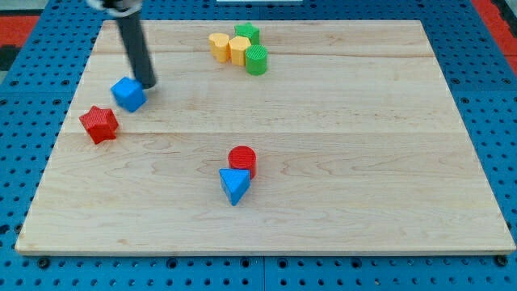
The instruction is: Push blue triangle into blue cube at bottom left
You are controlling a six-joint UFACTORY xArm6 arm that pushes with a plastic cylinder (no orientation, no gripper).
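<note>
The blue triangle (233, 184) lies below the board's middle, touching the red cylinder (242, 160) just above it. The blue cube (128, 94) sits at the view's upper left. My tip (149, 83) is at the cube's upper right edge, touching or almost touching it. The dark rod rises from there to the view's top. The triangle is far to the lower right of the cube and of my tip.
A red star (98, 124) lies left of and below the blue cube. At the view's top centre a yellow block (219, 45), another yellow block (239, 49), a green block (247, 33) and a green cylinder (257, 60) cluster together. The wooden board (363, 162) rests on a blue pegboard.
</note>
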